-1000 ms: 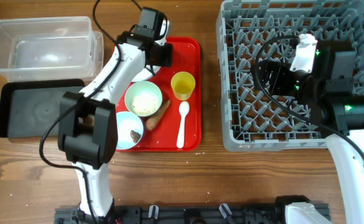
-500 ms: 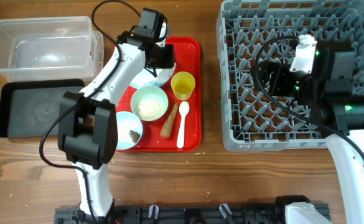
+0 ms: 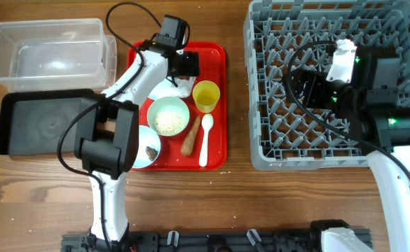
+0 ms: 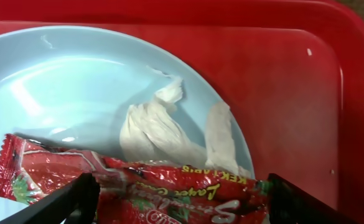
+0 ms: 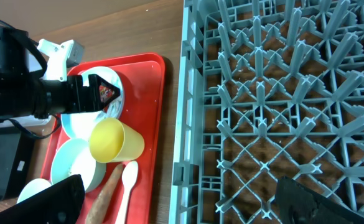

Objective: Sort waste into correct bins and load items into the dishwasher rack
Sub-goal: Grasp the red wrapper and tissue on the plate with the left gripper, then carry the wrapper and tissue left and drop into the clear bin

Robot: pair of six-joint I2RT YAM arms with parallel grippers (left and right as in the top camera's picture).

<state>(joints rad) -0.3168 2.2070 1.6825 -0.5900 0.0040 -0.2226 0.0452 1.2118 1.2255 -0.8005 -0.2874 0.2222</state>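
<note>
In the left wrist view my left gripper (image 4: 182, 202) is open, one finger at each end of the red printed wrapper (image 4: 169, 186). The wrapper lies on the pale blue plate (image 4: 76, 87) beside crumpled white tissue (image 4: 150, 127). From overhead, the left gripper (image 3: 183, 66) hovers over the plate (image 3: 164, 89) on the red tray (image 3: 215, 56). A bowl of rice (image 3: 167, 116), a bowl with a brown scrap (image 3: 147, 148), the yellow cup (image 3: 206, 96), the spoon (image 3: 206, 140) and a carrot-like stick (image 3: 188, 136) share the tray. My right gripper (image 5: 182, 199) is open and empty over the grey rack (image 5: 281, 93).
The clear tub (image 3: 50, 52) stands at the back left with the black tray (image 3: 40, 122) in front of it, both left of the red tray. The rack (image 3: 261, 157) fills the right side, and the right arm (image 3: 373, 91) reaches over it.
My left gripper went from shut to open and came down slightly toward the plate. The rice bowl and the stick slid a little to the right. The right arm stayed still.
</note>
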